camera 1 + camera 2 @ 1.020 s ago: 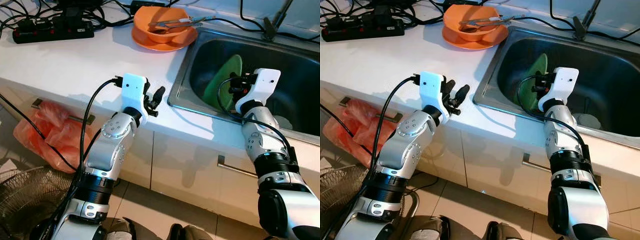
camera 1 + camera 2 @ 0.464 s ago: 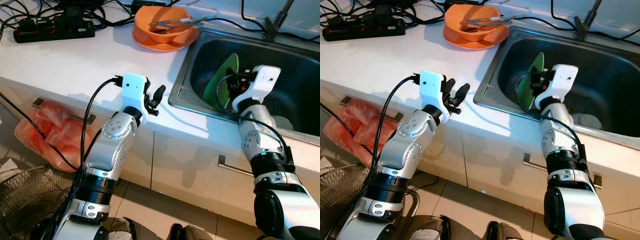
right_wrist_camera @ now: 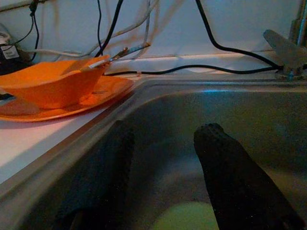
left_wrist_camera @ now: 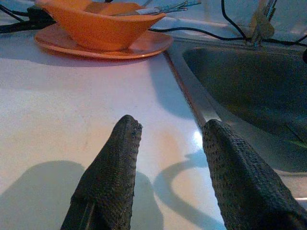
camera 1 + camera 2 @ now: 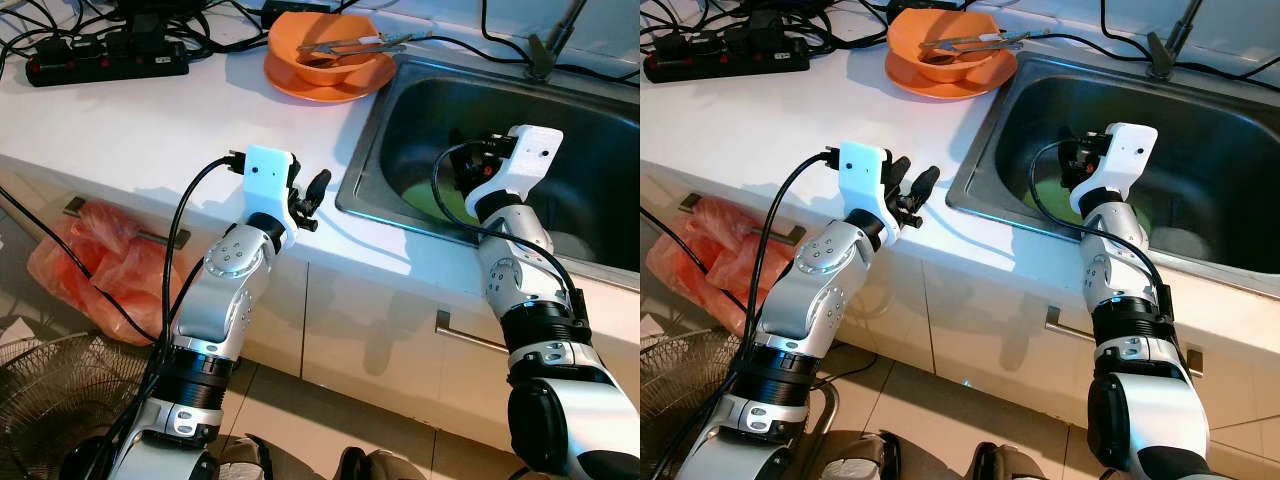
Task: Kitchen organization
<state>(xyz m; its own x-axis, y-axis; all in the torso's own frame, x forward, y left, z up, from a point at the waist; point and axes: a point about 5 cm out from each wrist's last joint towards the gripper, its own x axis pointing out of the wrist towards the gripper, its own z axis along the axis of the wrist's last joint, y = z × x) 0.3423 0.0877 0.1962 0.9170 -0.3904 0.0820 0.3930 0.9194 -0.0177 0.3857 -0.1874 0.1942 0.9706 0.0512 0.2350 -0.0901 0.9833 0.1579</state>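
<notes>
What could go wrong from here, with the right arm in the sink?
1. The green plate lies flat on the sink floor below the open right end effector; a flat plate may be hard to grip and could slip.
2. The arm's cable hangs near the sink rim and might snag.
3. The power strip sits near the sink; splashes could reach it.

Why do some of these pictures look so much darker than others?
Eye views: bright daylight on the white counter, with crisp arm shadows. Right wrist view: dim, looking into the shaded sink, so its black fingers nearly merge with it. Left wrist view: a glare spot on the sink's rim, and the near fingers look soft.
</notes>
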